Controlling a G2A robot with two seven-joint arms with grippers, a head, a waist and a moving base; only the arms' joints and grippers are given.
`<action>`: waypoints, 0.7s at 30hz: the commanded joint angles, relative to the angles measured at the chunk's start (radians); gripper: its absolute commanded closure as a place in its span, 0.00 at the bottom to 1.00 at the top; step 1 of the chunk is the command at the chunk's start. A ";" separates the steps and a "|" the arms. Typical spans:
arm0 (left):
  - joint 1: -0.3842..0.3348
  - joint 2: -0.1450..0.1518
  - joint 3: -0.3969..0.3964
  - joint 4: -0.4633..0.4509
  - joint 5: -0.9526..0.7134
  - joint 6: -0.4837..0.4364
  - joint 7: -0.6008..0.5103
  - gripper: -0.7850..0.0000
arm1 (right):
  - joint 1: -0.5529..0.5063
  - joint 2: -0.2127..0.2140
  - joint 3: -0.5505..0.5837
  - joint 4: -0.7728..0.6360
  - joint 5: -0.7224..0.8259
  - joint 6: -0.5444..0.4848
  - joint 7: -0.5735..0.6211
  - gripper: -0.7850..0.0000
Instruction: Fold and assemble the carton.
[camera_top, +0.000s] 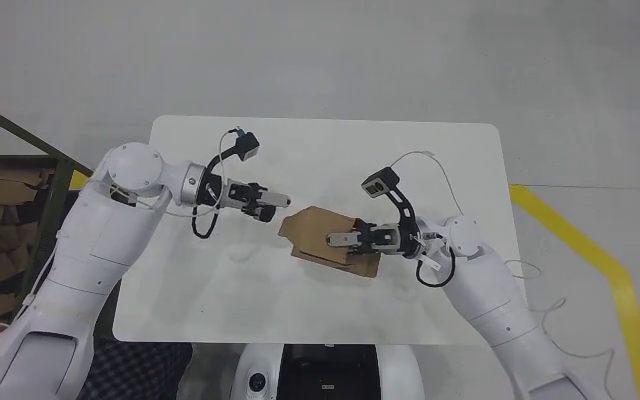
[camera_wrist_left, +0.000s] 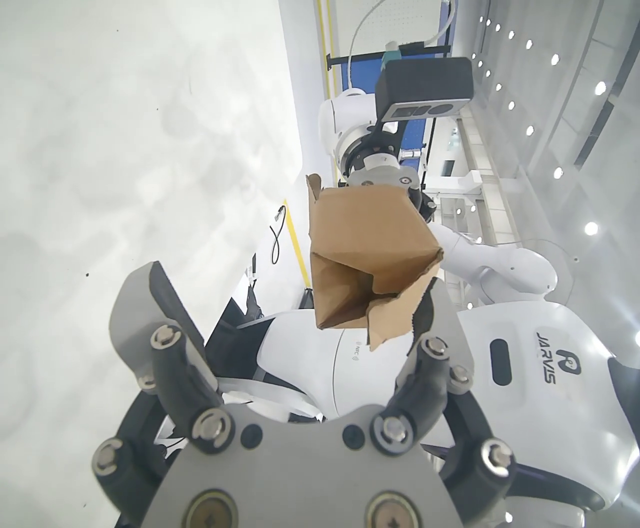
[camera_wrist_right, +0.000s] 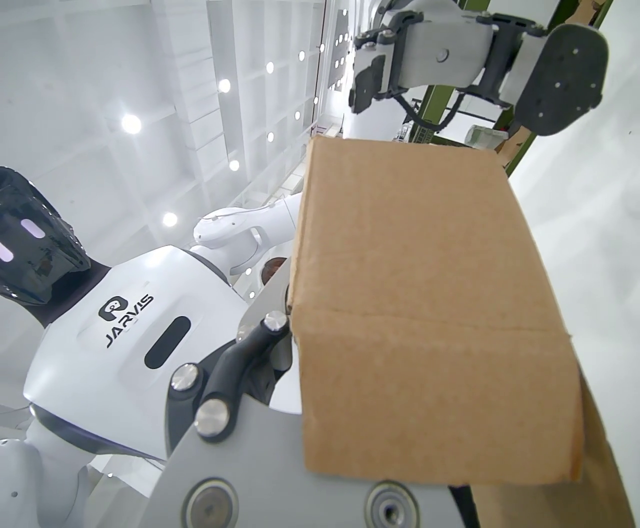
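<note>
A brown cardboard carton (camera_top: 322, 236), partly folded with loose flaps, is held above the middle of the white table (camera_top: 400, 160). My right gripper (camera_top: 342, 240) is shut on the carton's right side; one finger (camera_wrist_right: 250, 345) lies along the outside of the carton wall (camera_wrist_right: 425, 300), which hides the other. My left gripper (camera_top: 270, 206) stands open just left of the carton. In the left wrist view the carton (camera_wrist_left: 370, 245) hangs ahead of my left gripper (camera_wrist_left: 295, 290), with a torn flap near one fingertip (camera_wrist_left: 440, 310). The right gripper (camera_wrist_left: 382, 172) shows behind the carton.
The table's near edge (camera_top: 300, 340) runs in front of the robot. A green frame with stacked cardboard (camera_top: 25, 190) stands off the table's left side. Yellow floor tape (camera_top: 570, 230) runs on the right.
</note>
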 joint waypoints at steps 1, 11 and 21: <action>0.009 0.003 -0.004 -0.023 0.020 -0.005 -0.004 0.00 | 0.003 0.000 0.003 0.004 0.007 -0.003 0.006 1.00; 0.034 0.009 0.007 -0.094 0.069 -0.020 -0.013 0.00 | 0.002 -0.001 0.016 0.018 0.031 -0.012 -0.006 1.00; 0.010 0.001 0.060 -0.095 0.101 0.027 -0.003 0.00 | -0.002 -0.002 0.020 -0.002 0.037 -0.013 0.005 1.00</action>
